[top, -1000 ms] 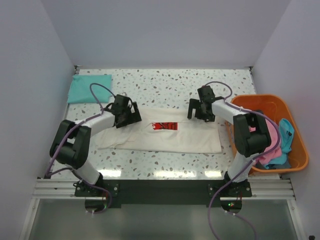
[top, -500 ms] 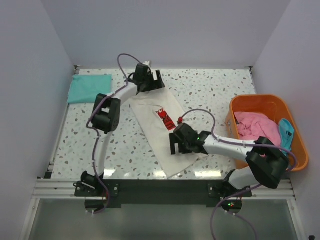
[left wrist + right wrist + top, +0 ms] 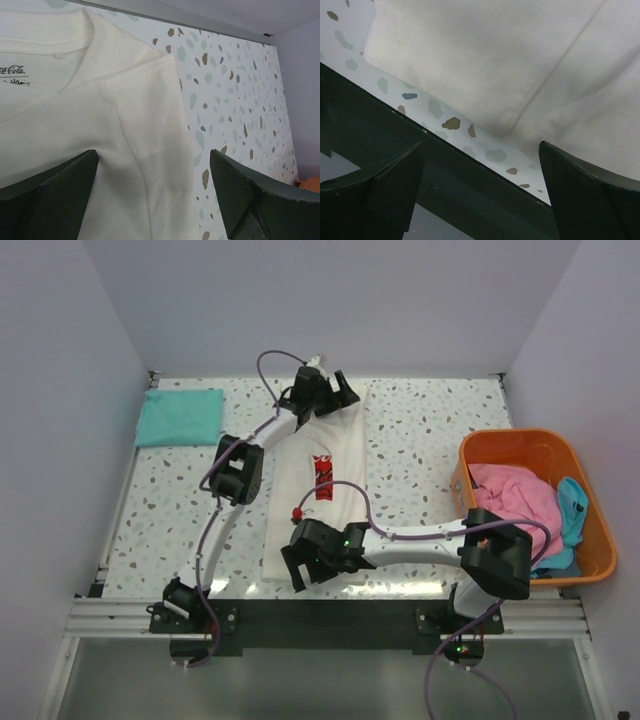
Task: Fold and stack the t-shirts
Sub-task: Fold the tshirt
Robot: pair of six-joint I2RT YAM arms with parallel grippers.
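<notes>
Currently the left gripper (image 3: 322, 390), jaws wide apart and empty, hovers over the collar of the cream t-shirt (image 3: 340, 455), a long strip down the frame's centre; the right gripper (image 3: 303, 570), equally agape, hovers at its hem, lower centre. Pinching only the top layer would likely spill the fold open.

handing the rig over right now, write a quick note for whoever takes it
Left gripper: jaws open, over the far collar end of the cream shirt.
Right gripper: jaws open, over its near end.
Teal shirt lies folded at the far left corner.
Pink shirt and blue shirt are in the orange basket.
To do: finish folding cream, stack, then those two.
</notes>
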